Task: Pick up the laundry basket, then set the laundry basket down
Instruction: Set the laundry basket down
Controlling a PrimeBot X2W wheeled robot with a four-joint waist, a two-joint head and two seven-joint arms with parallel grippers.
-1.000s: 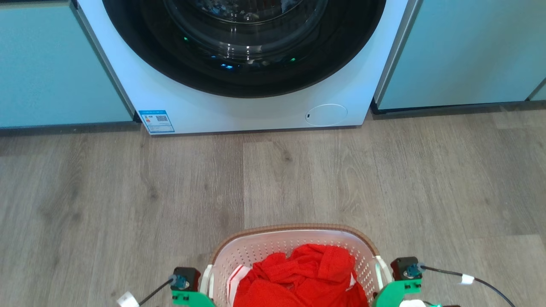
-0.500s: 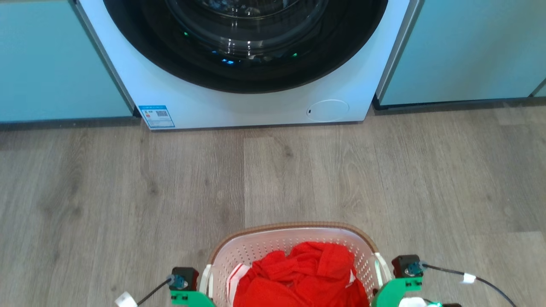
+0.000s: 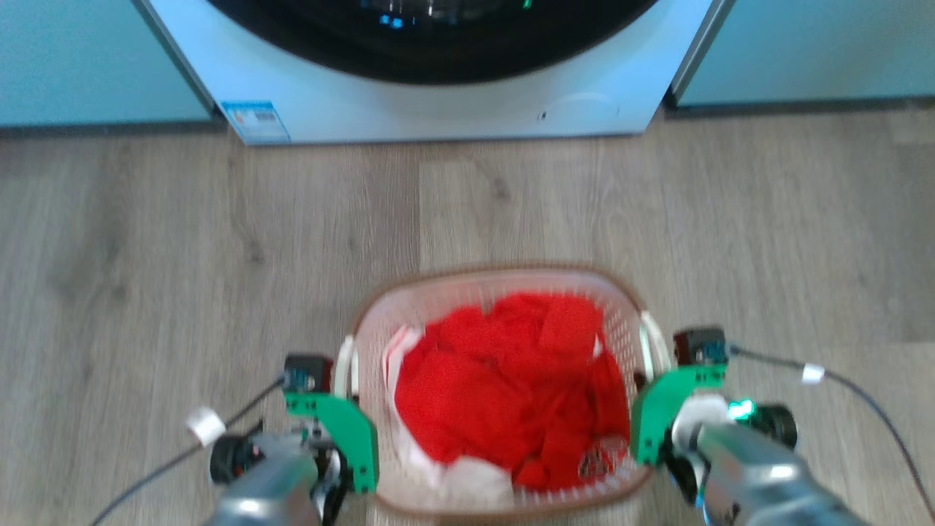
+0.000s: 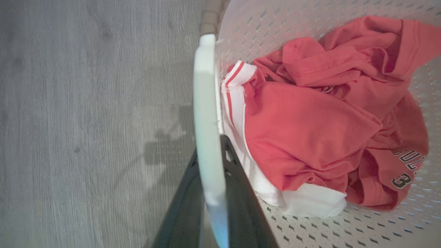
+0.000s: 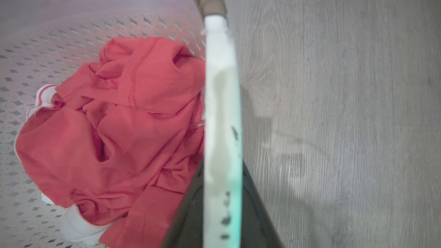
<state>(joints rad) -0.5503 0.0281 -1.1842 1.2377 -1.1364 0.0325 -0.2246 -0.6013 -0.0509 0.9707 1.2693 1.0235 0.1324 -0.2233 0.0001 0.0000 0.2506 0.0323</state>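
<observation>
Blurrily, the head view shows the laundry basket [image 3: 504, 274] between my arms over the wood floor [image 3: 146, 256], with the washer [image 3: 438, 109] cut off above. I cannot tell whether the basket touches the floor.

Left wrist view: my left gripper [image 4: 210, 155] pinches the white handle [image 4: 205, 86] beside the red clothes [image 4: 310, 120].

Right wrist view: my right gripper [image 5: 222, 168] clamps the other handle [image 5: 220, 86], which partly hides the fingers.

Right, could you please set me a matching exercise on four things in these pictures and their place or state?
1. laundry basket
2. red shirt
3. washer
4. left gripper

A. clamped on a white handle
B. crumpled inside the basket
C. beyond the basket, with a dark round door
D. perforated white walls, brown rim

Pairs: 1-D, 2-B, 3-C, 4-A
</observation>
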